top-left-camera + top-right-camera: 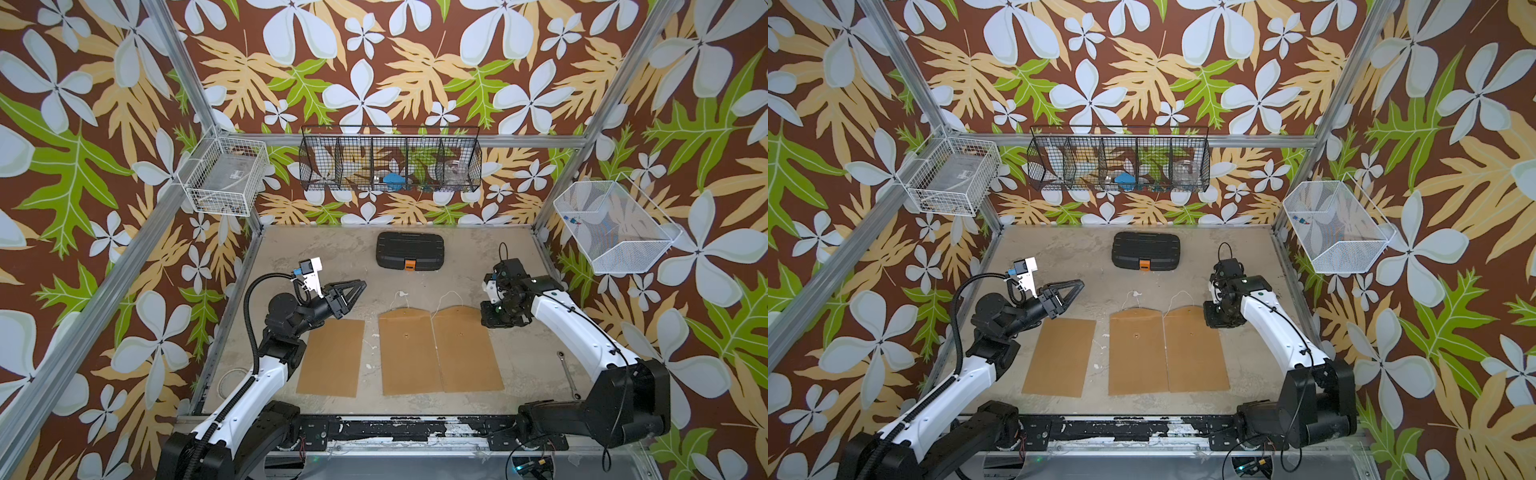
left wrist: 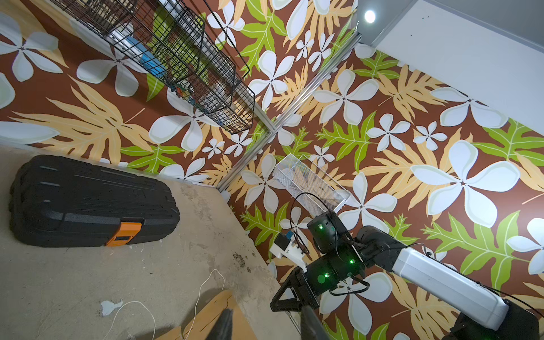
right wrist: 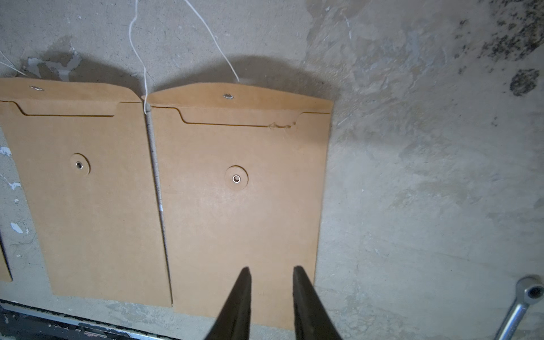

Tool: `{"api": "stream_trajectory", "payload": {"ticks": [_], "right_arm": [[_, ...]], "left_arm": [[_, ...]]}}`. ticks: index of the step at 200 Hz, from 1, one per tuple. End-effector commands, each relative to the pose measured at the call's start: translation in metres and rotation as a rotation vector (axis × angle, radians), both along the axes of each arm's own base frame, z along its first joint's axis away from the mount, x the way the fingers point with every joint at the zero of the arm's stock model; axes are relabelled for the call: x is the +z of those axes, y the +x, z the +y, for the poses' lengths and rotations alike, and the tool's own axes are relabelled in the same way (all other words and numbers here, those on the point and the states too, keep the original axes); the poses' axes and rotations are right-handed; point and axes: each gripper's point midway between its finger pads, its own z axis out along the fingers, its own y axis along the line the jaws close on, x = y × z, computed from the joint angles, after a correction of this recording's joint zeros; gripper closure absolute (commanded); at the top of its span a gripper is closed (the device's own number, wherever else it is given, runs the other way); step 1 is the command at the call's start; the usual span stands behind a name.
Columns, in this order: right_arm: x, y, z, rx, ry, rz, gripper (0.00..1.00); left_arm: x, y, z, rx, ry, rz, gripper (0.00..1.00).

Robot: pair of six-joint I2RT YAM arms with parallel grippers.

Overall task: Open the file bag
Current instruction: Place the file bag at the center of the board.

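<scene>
The file bag (image 3: 235, 206) is lying flat on the table (image 3: 412, 176), flap open, string (image 3: 216, 38) trailing loose, just beside a second bag (image 3: 88, 206); the right gripper (image 3: 272, 273) is hovering near it, fingers (image 3: 241, 294) parted and empty; the left gripper (image 2: 266, 312), fingers only partly visible, is standing parted, holding nothing.
</scene>
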Motion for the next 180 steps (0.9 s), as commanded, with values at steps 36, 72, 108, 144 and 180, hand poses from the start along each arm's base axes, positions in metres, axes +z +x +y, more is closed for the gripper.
{"api": "stream_trajectory", "payload": {"ticks": [36, 72, 108, 144, 180], "right_arm": [[0.018, 0.007, 0.000, -0.010, 0.008, -0.061, 0.69], [0.025, 0.014, 0.008, 0.000, 0.052, -0.121, 0.64], [0.027, 0.018, 0.017, 0.032, 0.101, -0.165, 0.58], [0.033, 0.022, 0.029, 0.049, 0.178, -0.225, 0.52], [0.041, 0.017, 0.042, 0.049, 0.283, -0.274, 0.49]], "left_arm": [[-0.001, 0.003, -0.001, -0.002, 0.014, 0.001, 0.55], [-0.020, 0.016, 0.003, 0.053, 0.073, 0.074, 0.52], [-0.052, 0.035, 0.016, 0.158, 0.211, 0.204, 0.48], [-0.085, 0.042, 0.031, 0.239, 0.358, 0.333, 0.43], [-0.116, 0.041, 0.050, 0.313, 0.489, 0.459, 0.34]]}}
